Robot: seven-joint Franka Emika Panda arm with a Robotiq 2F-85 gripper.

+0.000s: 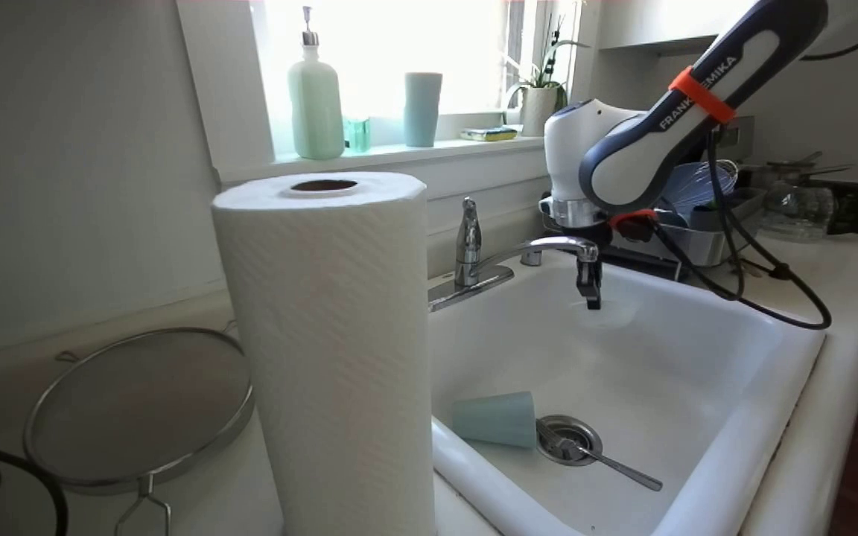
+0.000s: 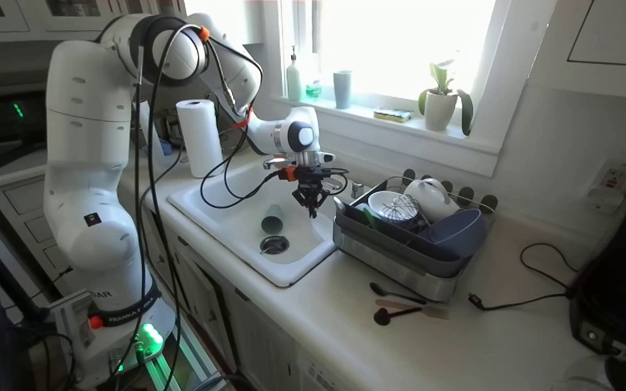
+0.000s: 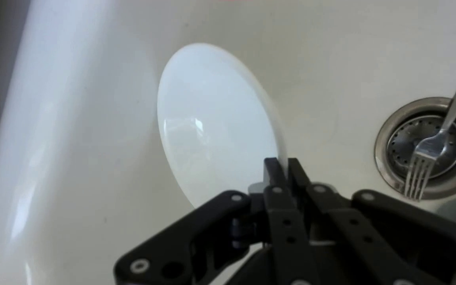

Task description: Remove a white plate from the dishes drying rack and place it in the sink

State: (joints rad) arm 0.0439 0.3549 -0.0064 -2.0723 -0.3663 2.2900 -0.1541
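Observation:
The white plate (image 3: 216, 118) is tilted steeply inside the white sink (image 3: 85, 190), close to its side wall. My gripper (image 3: 283, 164) is shut on the plate's rim, one finger on each side. In both exterior views the gripper (image 1: 590, 294) (image 2: 313, 210) points down into the sink (image 1: 697, 335) (image 2: 226, 228), on the side nearest the drying rack. The plate shows faintly below the fingers (image 1: 611, 313) (image 2: 321, 225). I cannot tell whether it touches the basin. The dishes drying rack (image 2: 394, 266) stands beside the sink with blue and white crockery.
A pale teal cup (image 1: 494, 419) lies on its side in the sink, beside the drain (image 3: 386, 158) with a fork (image 3: 434, 144) across it. The chrome tap (image 1: 548, 244) reaches over the basin near my gripper. A paper towel roll (image 1: 325, 357) stands beside the sink.

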